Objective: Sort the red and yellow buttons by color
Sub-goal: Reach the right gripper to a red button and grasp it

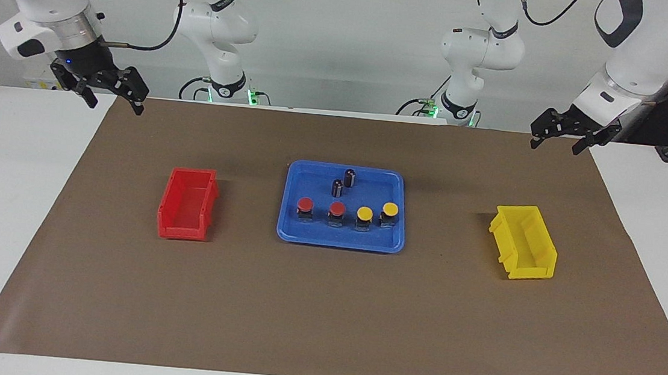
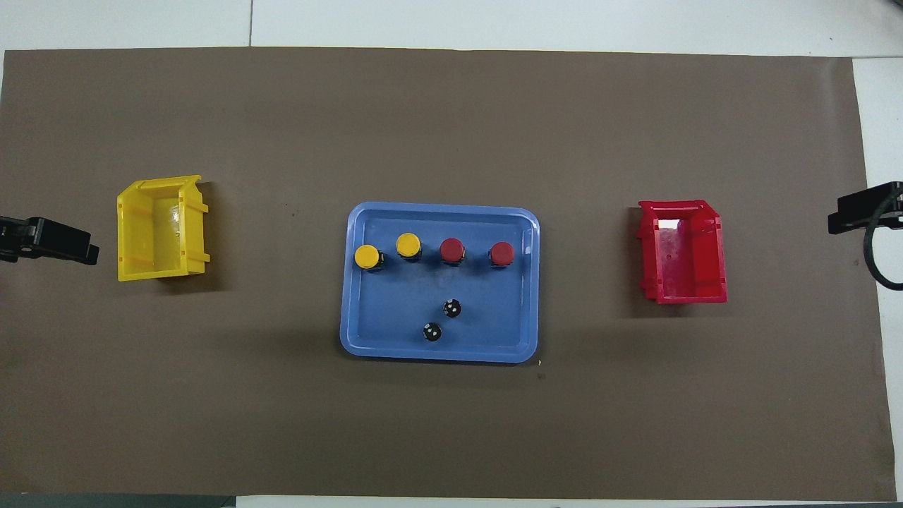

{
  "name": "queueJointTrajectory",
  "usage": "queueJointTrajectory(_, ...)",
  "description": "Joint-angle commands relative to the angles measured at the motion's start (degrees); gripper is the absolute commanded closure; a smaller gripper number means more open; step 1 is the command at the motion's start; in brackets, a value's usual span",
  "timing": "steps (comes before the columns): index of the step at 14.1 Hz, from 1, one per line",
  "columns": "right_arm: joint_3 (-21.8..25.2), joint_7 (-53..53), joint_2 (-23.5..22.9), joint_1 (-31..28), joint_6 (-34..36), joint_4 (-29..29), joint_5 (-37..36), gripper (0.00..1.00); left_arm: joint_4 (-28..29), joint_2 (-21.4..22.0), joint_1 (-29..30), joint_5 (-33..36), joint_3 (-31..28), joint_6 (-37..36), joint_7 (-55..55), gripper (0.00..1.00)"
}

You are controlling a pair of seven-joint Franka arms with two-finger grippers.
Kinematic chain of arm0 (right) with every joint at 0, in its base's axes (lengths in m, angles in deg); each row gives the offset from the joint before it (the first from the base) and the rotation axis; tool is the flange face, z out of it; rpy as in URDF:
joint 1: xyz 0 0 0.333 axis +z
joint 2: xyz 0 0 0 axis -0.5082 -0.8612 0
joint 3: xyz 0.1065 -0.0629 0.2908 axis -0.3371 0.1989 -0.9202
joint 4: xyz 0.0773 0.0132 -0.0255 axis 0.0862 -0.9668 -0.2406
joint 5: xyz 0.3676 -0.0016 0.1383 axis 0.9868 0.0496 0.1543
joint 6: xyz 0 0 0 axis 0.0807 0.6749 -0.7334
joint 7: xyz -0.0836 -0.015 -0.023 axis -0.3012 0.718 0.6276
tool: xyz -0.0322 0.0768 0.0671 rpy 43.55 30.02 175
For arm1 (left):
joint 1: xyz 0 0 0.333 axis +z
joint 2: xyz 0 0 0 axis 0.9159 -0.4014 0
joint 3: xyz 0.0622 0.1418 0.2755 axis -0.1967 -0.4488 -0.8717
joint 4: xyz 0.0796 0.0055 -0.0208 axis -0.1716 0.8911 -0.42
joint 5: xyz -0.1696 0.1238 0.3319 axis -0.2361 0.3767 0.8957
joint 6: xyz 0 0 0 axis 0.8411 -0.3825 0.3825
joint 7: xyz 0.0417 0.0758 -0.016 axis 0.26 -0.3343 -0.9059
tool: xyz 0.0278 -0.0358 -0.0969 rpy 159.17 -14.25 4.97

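Note:
Two red buttons (image 1: 305,203) (image 1: 337,208) and two yellow buttons (image 1: 365,214) (image 1: 390,208) stand in a row in the blue tray (image 1: 338,243). In the overhead view the reds (image 2: 451,250) (image 2: 501,252) are toward the right arm's end and the yellows (image 2: 367,256) (image 2: 408,245) toward the left arm's end. My right gripper (image 1: 110,101) is open and empty, up over the middle of the mat's edge at the right arm's end. My left gripper (image 1: 554,143) is open and empty, up over the middle of the mat's edge at the left arm's end.
Two small dark capless cylinders (image 1: 337,188) (image 1: 350,178) stand in the tray, nearer to the robots than the buttons. An empty red bin (image 1: 182,231) sits toward the right arm's end, an empty yellow bin (image 1: 535,268) toward the left arm's end. A brown mat (image 1: 323,313) covers the table.

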Motion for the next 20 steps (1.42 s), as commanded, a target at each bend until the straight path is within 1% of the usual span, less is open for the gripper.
queueJointTrajectory(1, -0.70, -0.59, 0.95, 0.20, -0.83, -1.21, -0.71, 0.00, 0.64, 1.08, 0.13, 0.94, 0.32, -0.80, -2.57, 0.00)
queueJointTrajectory(3, -1.23, -0.34, -1.24, 1.95, -0.93, 1.86, -0.80, 0.00, 0.82, 1.08, 0.30, 0.94, 0.32, 0.08, 1.54, 0.00)
queueJointTrajectory(4, -1.32, 0.01, -4.47, 3.09, 1.68, 7.18, -1.06, 0.00, 0.65, 1.08, 0.39, 0.94, 0.32, 0.17, 2.09, 0.00)
queueJointTrajectory(5, -1.41, 1.49, -9.46, 4.93, 5.28, 13.33, -0.37, 0.00, 0.64, 1.08, 0.56, 0.85, 0.32, 0.17, 2.09, 0.00)
queueJointTrajectory(6, -1.58, 4.55, -12.73, 7.12, 5.83, 17.91, -0.18, 0.00, 0.64, 1.00, 0.65, 0.85, 0.23, 0.61, 2.01, 0.00)
queueJointTrajectory(7, -2.19, 8.15, -15.55, 9.84, 5.40, 20.31, -0.27, 0.00, 0.64, 1.00, 0.65, 0.85, 0.23, 1.39, 1.83, 0.00)
queueJointTrajectory(8, -2.72, 11.23, -17.75, 12.48, 3.57, 21.38, -0.27, 0.00, 0.47, 0.82, 0.65, 0.85, 0.23, 1.66, 1.92, 0.00)
queueJointTrajectory(10, -2.90, 19.74, -20.05, 17.14, -3.35, 20.78, 0.17, 0.00, 0.47, 0.82, 0.57, 0.85, 0.23, 1.66, 2.18, 0.00)
queueJointTrajectory(11, -2.99, 23.10, -21.10, 20.12, -9.22, 17.55, 0.26, 0.00, 0.47, 0.82, 0.65, 0.85, 0.23, 1.66, 2.09, 0.00)
queueJointTrajectory(12, -2.99, 24.87, -20.59, 21.98, -13.98, 12.39, 0.17, 0.00, 0.47, 0.82, 0.65, 0.85, 0.14, 1.66, 2.09, 0.00)
queueJointTrajectory(13, -3.16, 26.11, -19.54, 22.78, -20.03, 6.68, 0.17, 0.00, 0.47, 0.82, 0.65, 0.85, 0.14, 1.58, 2.09, 0.00)
queueJointTrajectory(15, -3.25, 28.04, -16.03, 24.98, -30.23, -5.62, 0.26, 0.00, 0.56, 0.91, 0.65, 0.85, 0.14, 1.14, 1.92, 0.00)
queueJointTrajectory(16, -3.25, 28.92, -15.32, 26.55, -33.24, -9.60, 0.26, 0.00, 0.56, 0.91, 0.65, 0.85, 0.14, 1.31, 1.92, 0.00)
queueJointTrajectory(17, -3.17, 30.41, -15.49, 27.79, -35.53, -11.81, 0.17, 0.00, 0.56, 0.91, 0.65, 0.85, 0.14, 1.31, 1.92, 0.00)
queueJointTrajectory(18, -3.25, 30.95, -15.84, 27.80, -37.47, -12.62, 0.17, 0.00, 0.56, 0.91, 0.65, 0.85, 0.14, 1.31, 1.92, 0.00)
queueJointTrajectory(20, -3.25, 31.04, -17.76, 28.15, -39.50, -12.72, 0.17, 0.00, 0.56, 0.91, 0.65, 0.85, 0.14, 1.31, 1.92, 0.00)
